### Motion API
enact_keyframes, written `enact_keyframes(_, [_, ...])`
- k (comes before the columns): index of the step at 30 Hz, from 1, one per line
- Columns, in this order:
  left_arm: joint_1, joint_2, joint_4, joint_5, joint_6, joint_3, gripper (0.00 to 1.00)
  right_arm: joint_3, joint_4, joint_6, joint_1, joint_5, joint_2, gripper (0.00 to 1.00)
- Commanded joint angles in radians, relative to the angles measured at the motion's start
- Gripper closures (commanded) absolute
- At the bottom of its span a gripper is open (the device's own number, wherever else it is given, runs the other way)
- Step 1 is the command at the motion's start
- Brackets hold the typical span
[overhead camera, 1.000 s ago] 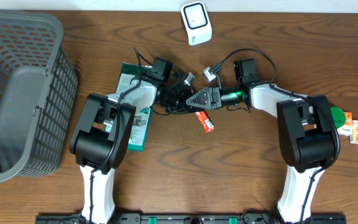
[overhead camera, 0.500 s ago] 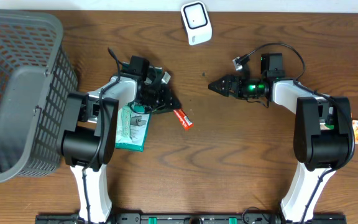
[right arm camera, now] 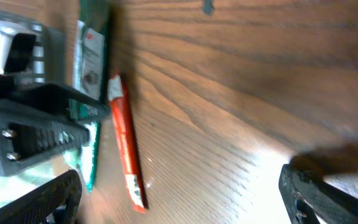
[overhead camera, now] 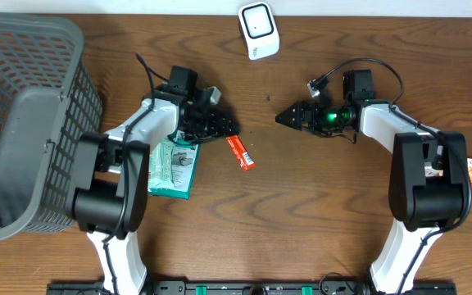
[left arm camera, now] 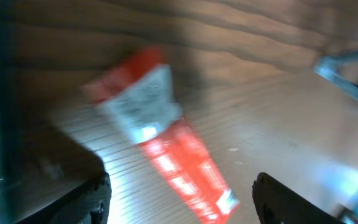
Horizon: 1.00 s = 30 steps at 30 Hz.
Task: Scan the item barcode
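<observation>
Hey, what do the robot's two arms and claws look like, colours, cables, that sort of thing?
The two arms match. The left arm and right arm have rounded white links joined by bulky black housings. Each ends in a black, wedge-shaped claw: left claw, right claw. A thin black cable loops off each wrist, and a green light glows on the right one.

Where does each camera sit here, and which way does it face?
Overhead: above the table, looking straight down; both arms, left gripper, right gripper, basket, scanner.
Left wrist: on the left arm, looking down between its fingers at the red packet.
Right wrist: on the right arm, facing the left gripper and green packet; own fingers at the bottom.
Shared: all three show the red packet.
</observation>
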Motion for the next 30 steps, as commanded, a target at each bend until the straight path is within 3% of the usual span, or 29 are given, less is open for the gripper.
enact_keyframes(1, [0.004,-0.082,-0.032,-0.231,0.000,-0.010,0.43,-0.027,-0.043,-0.016,0.021,0.203,-0.018,0.01])
enact_keyframes(2, [0.004,-0.087,-0.035,-0.233,0.001,-0.010,0.65,-0.027,-0.050,-0.016,0.031,0.220,-0.027,0.01])
enact_keyframes(3, [0.004,-0.088,-0.037,-0.233,0.000,-0.010,0.80,-0.027,-0.056,-0.016,0.047,0.241,-0.039,0.01])
enact_keyframes(5, [0.004,-0.083,-0.038,-0.233,0.001,-0.011,0.92,-0.027,-0.058,-0.015,0.077,0.268,-0.050,0.01])
enact_keyframes(11, [-0.024,-0.035,0.003,-0.242,0.017,-0.014,0.88,-0.027,-0.052,0.008,0.216,0.299,-0.052,0.01])
enact_keyframes(15, [-0.046,0.010,0.064,-0.367,0.016,-0.013,0.88,-0.027,-0.119,0.083,0.294,0.440,-0.052,0.01])
enact_keyframes(21, [-0.050,0.047,0.120,-0.394,0.015,-0.013,0.86,-0.027,-0.192,0.105,0.320,0.534,-0.052,0.01])
enact_keyframes(27, [-0.067,0.053,-0.002,-0.343,-0.002,-0.013,0.87,-0.027,-0.243,0.094,0.264,0.574,-0.052,0.01])
enact_keyframes(29, [-0.077,0.053,-0.056,-0.307,-0.003,-0.014,0.87,-0.027,-0.256,0.094,0.234,0.536,-0.052,0.01])
enact_keyframes(30, [-0.087,0.053,-0.091,-0.316,-0.003,-0.014,0.86,-0.027,-0.255,0.093,0.215,0.427,-0.052,0.01])
